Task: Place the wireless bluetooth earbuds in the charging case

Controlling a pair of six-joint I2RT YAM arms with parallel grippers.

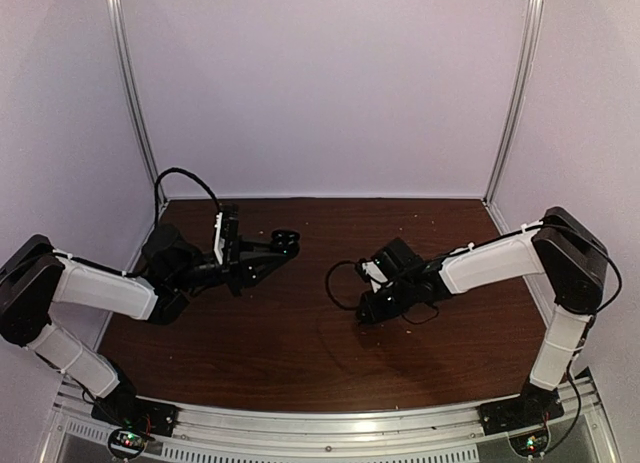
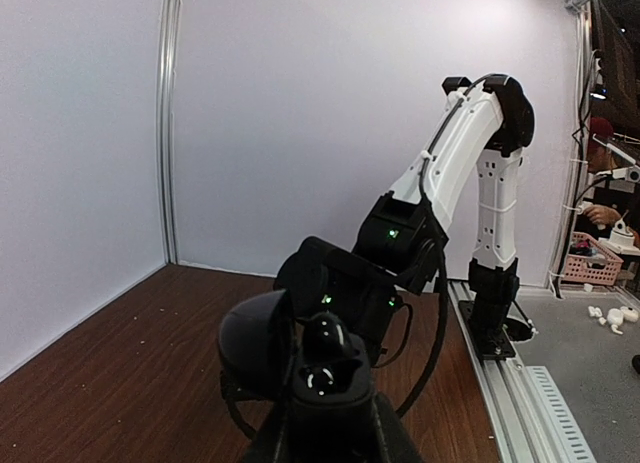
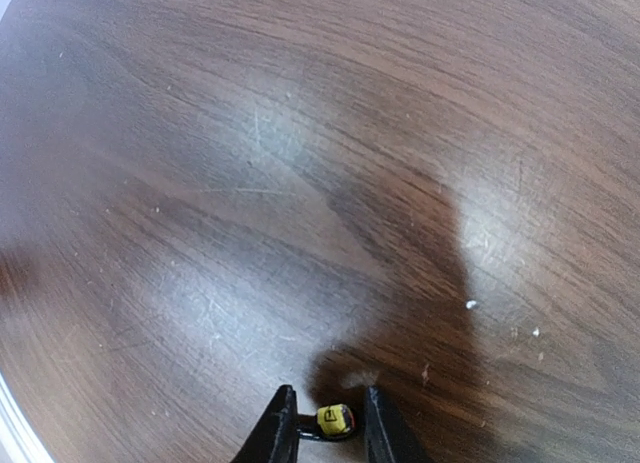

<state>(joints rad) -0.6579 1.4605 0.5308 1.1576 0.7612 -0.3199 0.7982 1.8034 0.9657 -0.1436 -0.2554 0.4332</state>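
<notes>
My left gripper [image 1: 270,251] is shut on the charging case [image 1: 285,241] and holds it above the table's back left. In the left wrist view the case [image 2: 330,398] is open between my fingers [image 2: 392,445], with its lid [image 2: 252,338] swung to the left. One black earbud [image 2: 328,333] sits in the far pocket; the near pocket looks hollow. My right gripper [image 1: 362,313] hangs low over the table's middle. In the right wrist view it [image 3: 330,428] pinches a small black earbud [image 3: 335,420] with a yellow end.
The brown wooden table [image 1: 300,353] carries a few pale specks [image 3: 470,304]. White walls close the back and sides. A metal rail [image 1: 330,423] runs along the near edge. The right arm [image 2: 440,183] and its looped cable [image 1: 340,283] stand opposite my left gripper.
</notes>
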